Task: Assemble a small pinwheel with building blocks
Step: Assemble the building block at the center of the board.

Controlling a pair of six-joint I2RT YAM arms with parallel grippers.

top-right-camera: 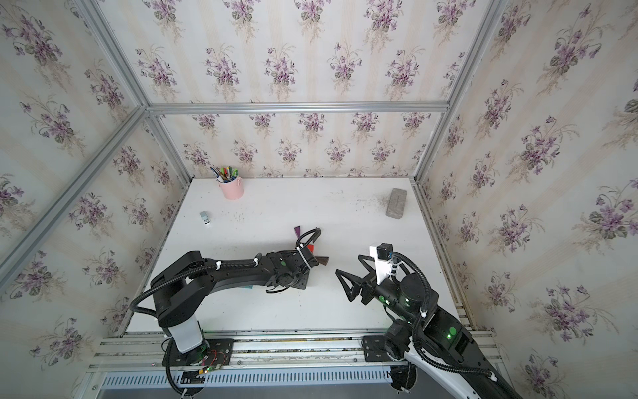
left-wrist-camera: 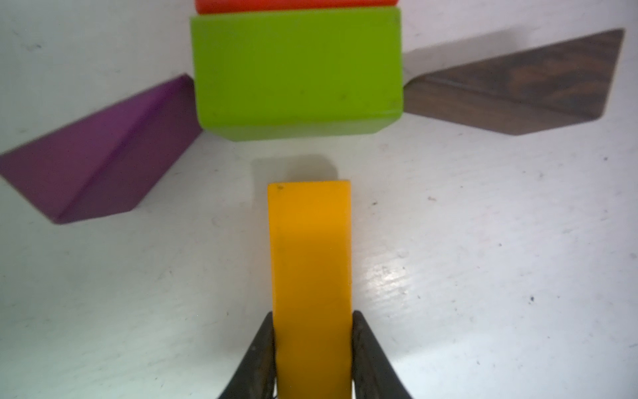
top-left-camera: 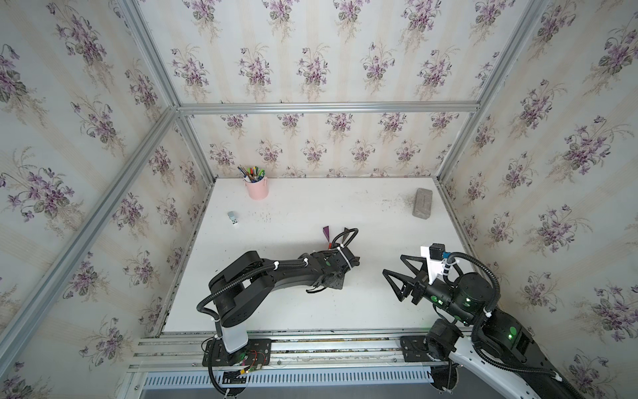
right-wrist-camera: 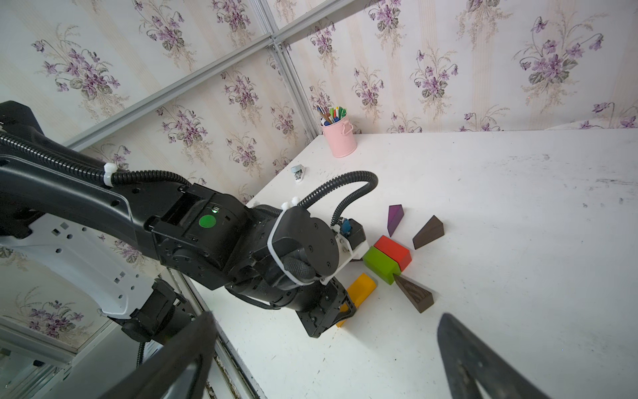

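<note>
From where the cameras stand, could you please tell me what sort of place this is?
Probably a staged robot test booth, not a real room: floral wallpaper panels sit in an aluminium frame, and two robot arms are mounted on a rail along the white table's edge.

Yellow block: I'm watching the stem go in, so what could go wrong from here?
1. The left gripper holds the yellow block just short of the green block; pushing too far could shove it and scatter the purple wedge and brown wedge at its sides.
2. Its fingers press both long sides, so opening could drag the block askew.
</note>
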